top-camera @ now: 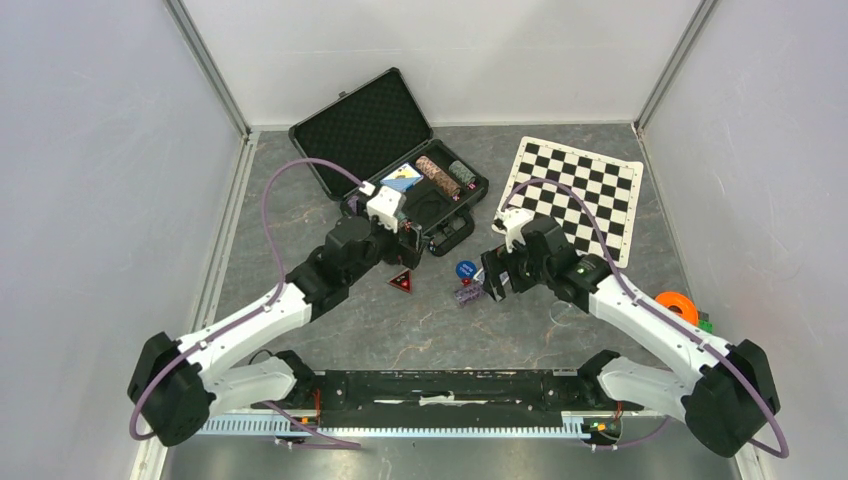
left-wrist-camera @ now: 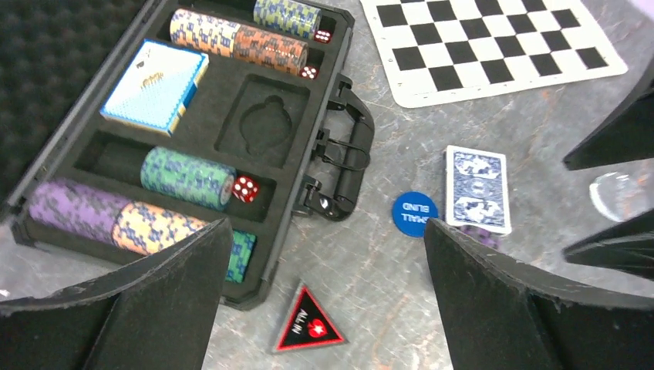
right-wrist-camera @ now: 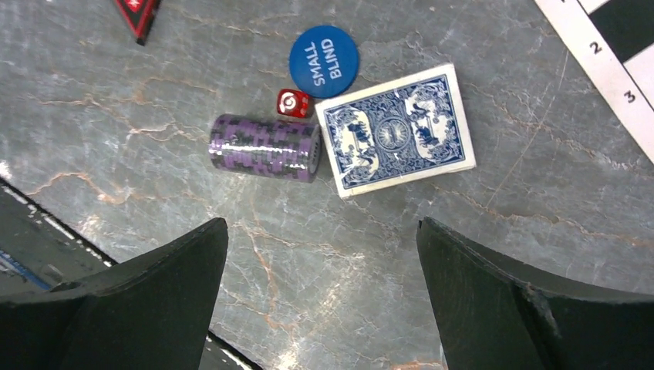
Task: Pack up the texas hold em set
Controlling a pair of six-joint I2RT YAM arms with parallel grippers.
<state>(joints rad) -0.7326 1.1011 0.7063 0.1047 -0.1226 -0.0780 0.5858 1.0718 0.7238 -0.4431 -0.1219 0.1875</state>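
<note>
Gaping wide and empty, left gripper (left-wrist-camera: 325, 225) and right gripper (right-wrist-camera: 321, 225) are hanging near the case handle and card deck (right-wrist-camera: 397, 131) respectively.

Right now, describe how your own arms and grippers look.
The left arm and right arm have white links, black rounded joints and a looping purple cable each. A white camera block sits at each wrist. The left gripper and right gripper have broad matte black fingers.

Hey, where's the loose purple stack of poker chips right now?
The purple chip stack lies on its side on the table in the right wrist view, immediately left of the blue-backed card deck, just below the red die.
</note>
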